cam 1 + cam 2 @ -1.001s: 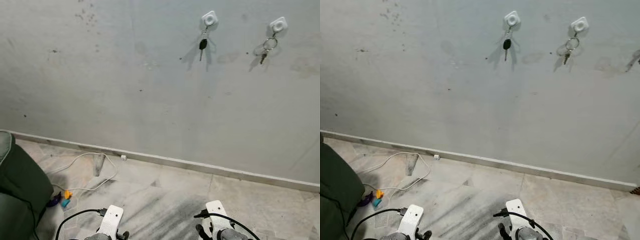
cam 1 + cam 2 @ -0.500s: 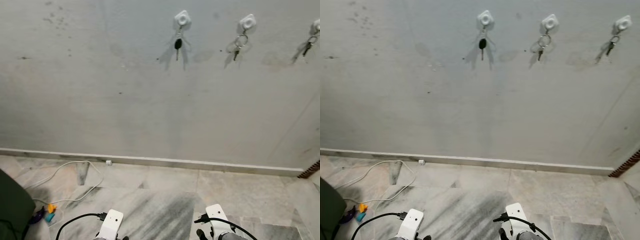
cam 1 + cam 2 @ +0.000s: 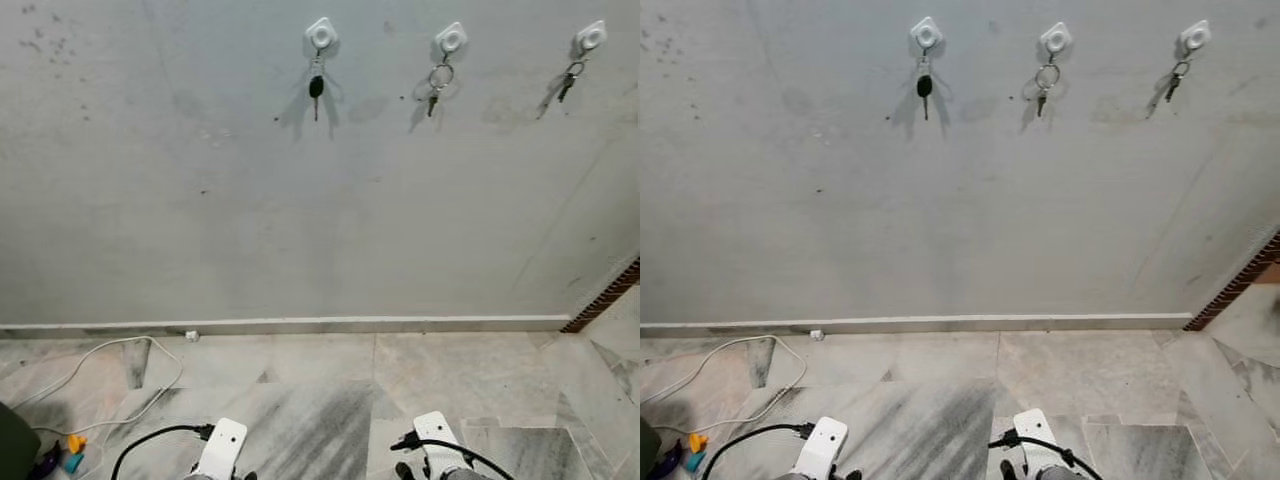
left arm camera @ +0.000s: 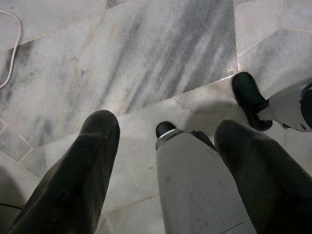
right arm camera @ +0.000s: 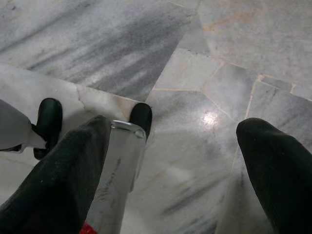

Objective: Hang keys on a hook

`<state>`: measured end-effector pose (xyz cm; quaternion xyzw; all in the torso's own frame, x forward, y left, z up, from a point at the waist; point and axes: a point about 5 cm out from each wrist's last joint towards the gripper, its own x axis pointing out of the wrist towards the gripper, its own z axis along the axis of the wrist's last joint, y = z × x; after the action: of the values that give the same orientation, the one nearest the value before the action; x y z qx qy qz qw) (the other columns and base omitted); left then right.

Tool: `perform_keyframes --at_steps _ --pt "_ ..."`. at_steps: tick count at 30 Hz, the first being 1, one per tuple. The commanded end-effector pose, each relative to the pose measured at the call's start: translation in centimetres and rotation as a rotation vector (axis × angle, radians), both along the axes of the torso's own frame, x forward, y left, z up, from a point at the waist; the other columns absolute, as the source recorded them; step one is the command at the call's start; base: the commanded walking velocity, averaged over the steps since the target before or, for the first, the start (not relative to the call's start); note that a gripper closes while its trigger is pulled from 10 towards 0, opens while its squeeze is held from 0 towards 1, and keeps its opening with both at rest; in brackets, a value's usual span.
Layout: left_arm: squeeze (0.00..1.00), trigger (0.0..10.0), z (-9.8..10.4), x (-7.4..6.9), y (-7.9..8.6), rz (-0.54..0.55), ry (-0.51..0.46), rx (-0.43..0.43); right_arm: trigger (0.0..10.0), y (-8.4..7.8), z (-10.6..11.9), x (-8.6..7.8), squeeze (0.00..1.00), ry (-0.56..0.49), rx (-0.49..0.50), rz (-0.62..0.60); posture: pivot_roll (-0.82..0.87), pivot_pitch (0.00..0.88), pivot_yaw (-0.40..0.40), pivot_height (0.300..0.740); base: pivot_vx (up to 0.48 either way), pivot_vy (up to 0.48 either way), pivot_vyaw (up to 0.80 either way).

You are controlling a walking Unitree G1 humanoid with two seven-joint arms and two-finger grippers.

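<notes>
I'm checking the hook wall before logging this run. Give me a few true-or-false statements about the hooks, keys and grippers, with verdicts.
1. Three hooks are on the wall. True: left hook, middle hook, right hook.
2. The left hook is bare. False: a black-headed key hangs from it.
3. The middle hook carries a key ring. True.
4. The left gripper holds keys. False: its fingers are apart with nothing between them.
5. The right gripper is open over the floor. True.
</notes>
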<state>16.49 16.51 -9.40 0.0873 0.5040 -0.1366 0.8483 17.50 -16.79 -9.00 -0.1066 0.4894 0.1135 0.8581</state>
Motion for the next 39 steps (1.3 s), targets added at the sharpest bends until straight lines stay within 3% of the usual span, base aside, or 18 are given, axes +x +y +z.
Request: perform_keyframes --at_steps 1,39 --pt "0.0 10.0 -0.1 -0.2 0.4 -0.011 0.013 0.013 10.0 0.3 -0.2 -0.2 0.0 0.018 0.006 0.002 0.06 0.038 0.029 0.74 0.0 0.0 -0.77" --pt "0.0 10.0 0.0 -0.1 0.7 -0.054 0.018 0.028 10.0 0.2 -0.5 -1.1 0.0 0.041 -0.003 -0.003 0.03 0.045 0.035 0.74 0.0 0.0 -0.77"
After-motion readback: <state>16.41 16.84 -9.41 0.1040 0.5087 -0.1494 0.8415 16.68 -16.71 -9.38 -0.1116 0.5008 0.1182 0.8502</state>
